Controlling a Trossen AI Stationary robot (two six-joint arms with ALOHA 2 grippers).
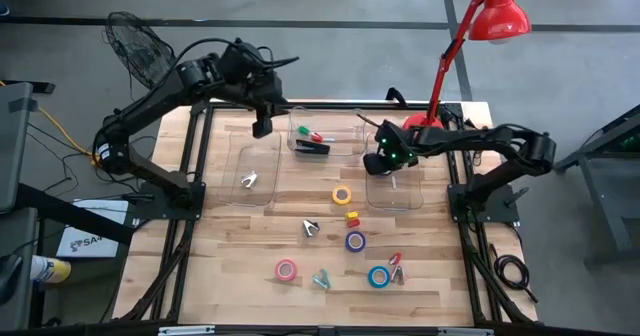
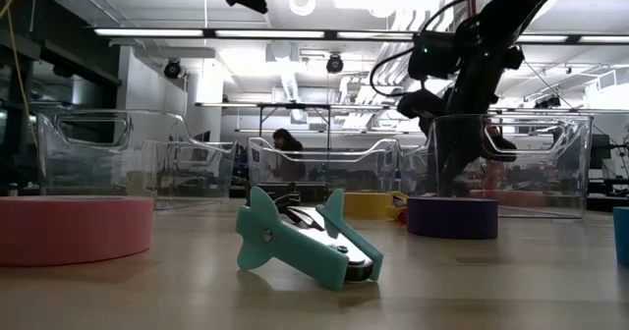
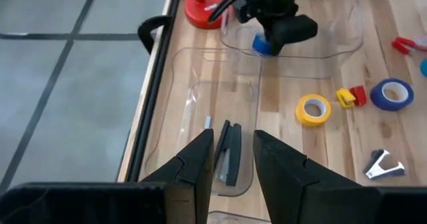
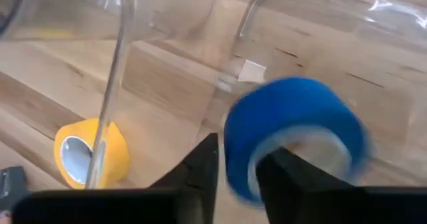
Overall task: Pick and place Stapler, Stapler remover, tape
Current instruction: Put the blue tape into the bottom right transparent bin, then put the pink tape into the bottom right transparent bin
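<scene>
The black stapler (image 1: 312, 147) lies in the middle clear bin (image 1: 340, 126); my left gripper (image 3: 233, 147) hangs open high above it, and the stapler (image 3: 229, 154) shows through the gap. A staple remover (image 1: 248, 180) lies in the left bin. My right gripper (image 1: 378, 163) reaches down into the right clear bin (image 1: 410, 198), open a little, with a blue tape roll (image 4: 293, 141) at its fingertips. Yellow (image 1: 342, 194), purple (image 1: 355, 241), pink (image 1: 286, 270) and teal-blue (image 1: 378, 276) tape rolls lie flat on the table. My right gripper (image 4: 237, 167) points slanting down into the right bin. The blue roll's wall (image 4: 240, 144) stands between the two fingertips, one finger outside it and one before its open centre. The roll is blurred, and so are the fingers; whether the fingers touch it I cannot tell.
More staple removers (image 1: 311, 228) (image 1: 321, 278) (image 1: 397, 271) and small red and yellow pieces (image 1: 352, 217) lie on the wooden table. A red desk lamp (image 1: 497, 11) stands at the far right, its base (image 1: 425, 126) beside the right bin. A teal remover (image 2: 305, 237) fills the low view's foreground.
</scene>
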